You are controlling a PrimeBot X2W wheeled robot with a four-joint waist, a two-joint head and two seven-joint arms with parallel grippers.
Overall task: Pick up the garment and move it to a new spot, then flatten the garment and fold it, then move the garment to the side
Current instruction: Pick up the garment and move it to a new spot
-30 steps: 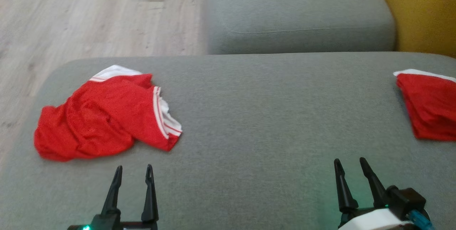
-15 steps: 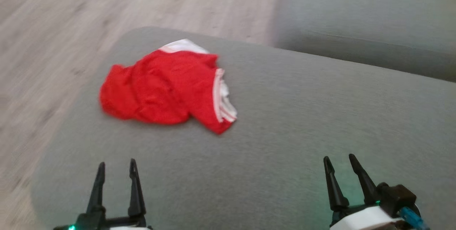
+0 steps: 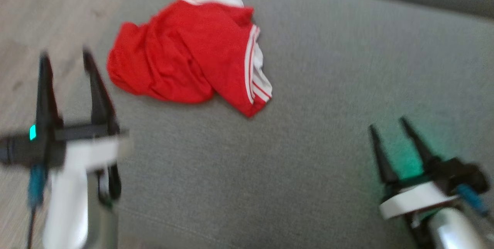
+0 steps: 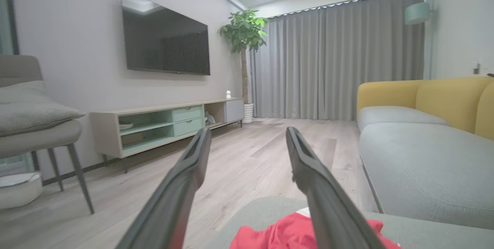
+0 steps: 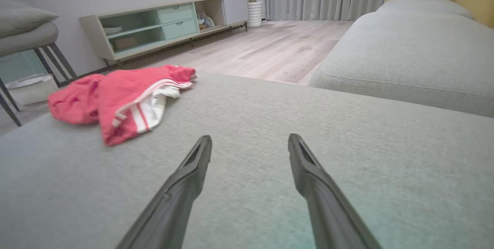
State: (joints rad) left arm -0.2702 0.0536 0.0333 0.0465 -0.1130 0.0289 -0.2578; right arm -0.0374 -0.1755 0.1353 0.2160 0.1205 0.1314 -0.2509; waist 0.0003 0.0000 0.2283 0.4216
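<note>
Red with white striped trim, the crumpled cloth garment (image 3: 185, 56) lay on the grey fabric sofa cushion (image 3: 328, 67), toward its left end. The left pincer (image 3: 65, 54) and right pincer (image 3: 388, 123) both stood wide open and empty, short of it. It looked light and limp, likely to sag; the striped hem seemed the firmest edge to pinch.

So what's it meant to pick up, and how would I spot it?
Start at the big grey sofa seat before the robot. Near its left end, by the wood floor, lies a crumpled garment: bright red with white striped trim, against plain grey.
</note>
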